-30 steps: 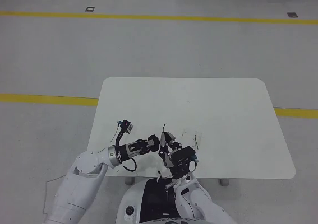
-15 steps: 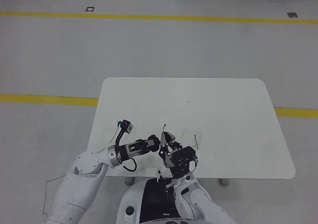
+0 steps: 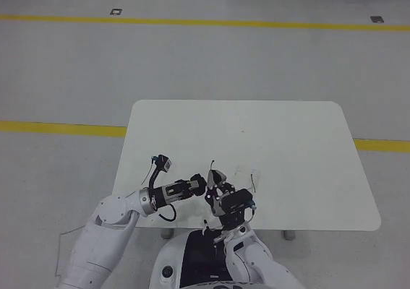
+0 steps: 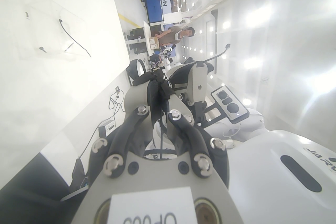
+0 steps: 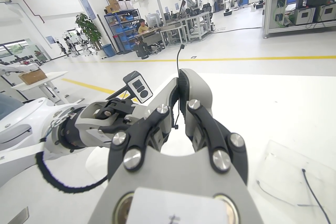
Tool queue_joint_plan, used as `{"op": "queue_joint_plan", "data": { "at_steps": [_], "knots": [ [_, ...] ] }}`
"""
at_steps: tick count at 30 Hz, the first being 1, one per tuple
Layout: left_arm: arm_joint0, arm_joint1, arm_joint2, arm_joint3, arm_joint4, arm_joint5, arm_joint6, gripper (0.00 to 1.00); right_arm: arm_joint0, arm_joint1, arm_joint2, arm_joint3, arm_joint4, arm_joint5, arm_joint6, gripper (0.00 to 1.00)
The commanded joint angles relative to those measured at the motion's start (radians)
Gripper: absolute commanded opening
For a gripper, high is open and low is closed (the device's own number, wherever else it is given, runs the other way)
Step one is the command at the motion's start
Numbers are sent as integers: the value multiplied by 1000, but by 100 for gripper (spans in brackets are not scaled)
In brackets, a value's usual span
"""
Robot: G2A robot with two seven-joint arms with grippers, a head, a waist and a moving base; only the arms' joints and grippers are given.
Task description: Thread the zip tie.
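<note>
My right gripper (image 5: 180,75) is shut on a thin black zip tie (image 5: 178,59). The tie's square head sticks up above the fingertips and its other end hangs free between the fingers. In the top view the right gripper (image 3: 215,182) and the left gripper (image 3: 199,185) meet tip to tip over the table's near edge, with the zip tie (image 3: 211,167) upright between them. My left gripper (image 4: 155,77) is shut, and a thin black strand that looks like a zip tie runs down between its fingers. Beyond it the held zip tie (image 4: 218,53) curves upward.
The white table (image 3: 262,130) stretches away from the grippers. A clear flat tray (image 3: 249,175) lies just right of them; it holds a loose zip tie (image 4: 74,38) and small black bits. The same tray (image 5: 283,164) sits beside my right gripper.
</note>
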Motion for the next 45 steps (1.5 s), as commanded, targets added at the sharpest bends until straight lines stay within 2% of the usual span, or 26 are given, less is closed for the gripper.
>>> {"op": "queue_joint_plan", "data": {
  "at_steps": [1,45],
  "knots": [
    [0,0,0,0,0,0,0,0,-1,1,1,-1,1,-1,-2,0],
    [0,0,0,0,0,0,0,0,5,0,-3,9,6,4,-2,0]
  ]
}}
